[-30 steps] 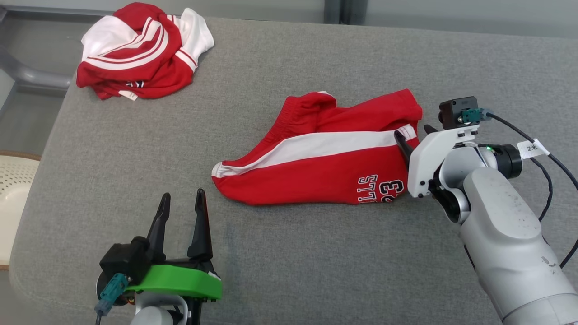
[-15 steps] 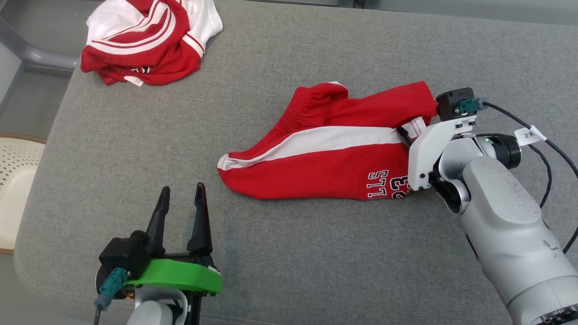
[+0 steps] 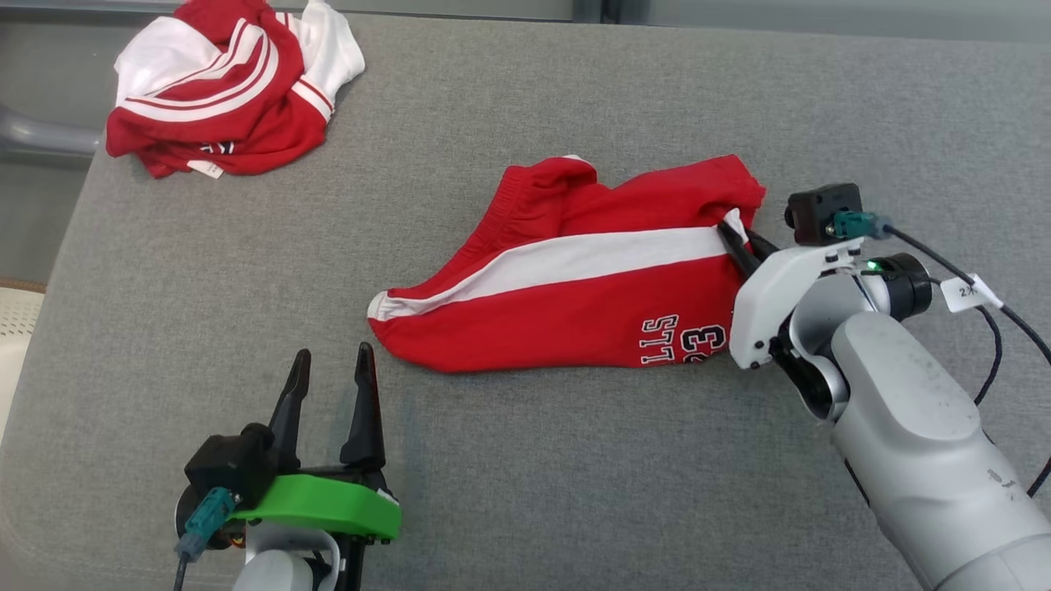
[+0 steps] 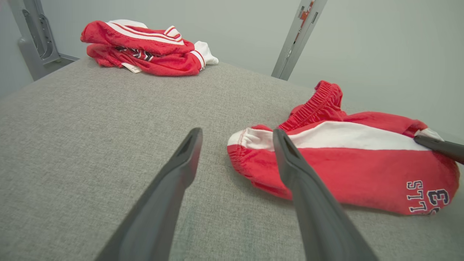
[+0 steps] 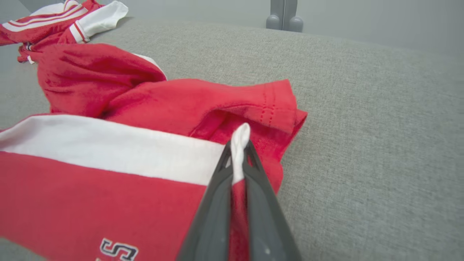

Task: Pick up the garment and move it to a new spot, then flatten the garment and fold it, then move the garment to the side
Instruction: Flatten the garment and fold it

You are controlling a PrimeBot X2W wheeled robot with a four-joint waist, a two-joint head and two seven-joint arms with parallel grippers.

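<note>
Step in hand: the first pick. My right gripper (image 3: 735, 238) is pinched tight on the red shorts (image 3: 575, 304), with the white-striped hem corner sticking up between the fingertips in the right wrist view. The shorts lie on the grey padded surface (image 3: 525, 492), right of its middle, with the held end toward the right edge. They're roughly flat, though the waistband end is bunched toward the far edge. Nothing looks lifted yet.

My left gripper (image 3: 332, 353) hangs spread wide and empty near the near edge, left of the shorts and not touching them. A second red-and-white garment (image 3: 222, 90) sits crumpled at the far left corner, well apart.

Next move, as I judge it: raise the right arm slowly and check the hem doesn't slip, since the bite is thin and only on the corner. Then carry the shorts to a fresh spot, staying away from the far-left garment. The left arm will likely be needed for the flattening.

Versus a second ago: the right fingers stood apart astride that hem and are now closed on it. The head camera has shifted, so the whole scene sits differently in frame. The shorts keep the same lay, and the left gripper is unchanged.
</note>
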